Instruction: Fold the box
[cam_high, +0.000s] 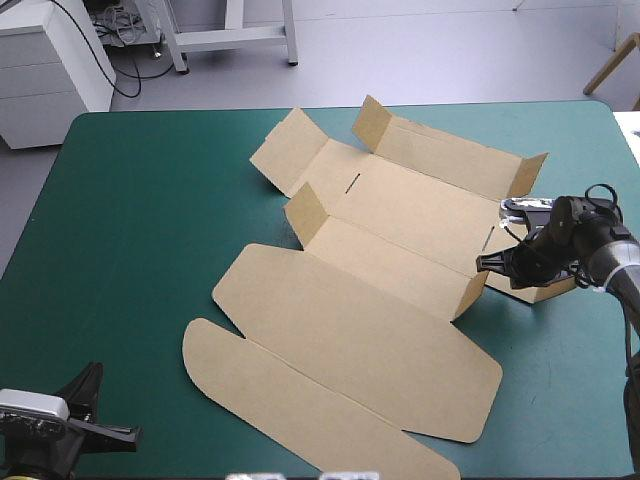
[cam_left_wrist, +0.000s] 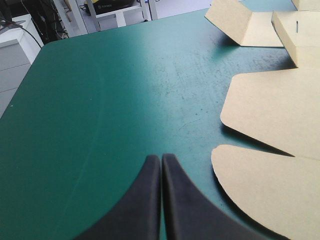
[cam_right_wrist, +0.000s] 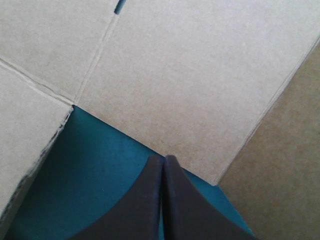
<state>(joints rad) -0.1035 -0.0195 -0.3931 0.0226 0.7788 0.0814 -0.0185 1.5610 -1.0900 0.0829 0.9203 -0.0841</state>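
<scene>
The brown box (cam_high: 370, 300) lies as a cut sheet across the middle of the teal-green table, its lid flat toward the near side and some short flaps raised along the far part. My right gripper (cam_high: 487, 262) is shut at the box's right end, its tips right by a raised side flap (cam_right_wrist: 200, 85). In the right wrist view the shut gripper (cam_right_wrist: 163, 160) points at the edge of that board with nothing between its fingers. My left gripper (cam_high: 128, 434) rests shut at the near left corner; in its wrist view the gripper (cam_left_wrist: 161, 159) sits left of the rounded lid flap (cam_left_wrist: 270, 190).
Bare teal-green cover (cam_high: 130, 230) stretches over the table's left half. A white cabinet (cam_high: 45, 60) and a white frame stand beyond the far edge. A side panel of the box (cam_high: 545, 290) lies under my right arm.
</scene>
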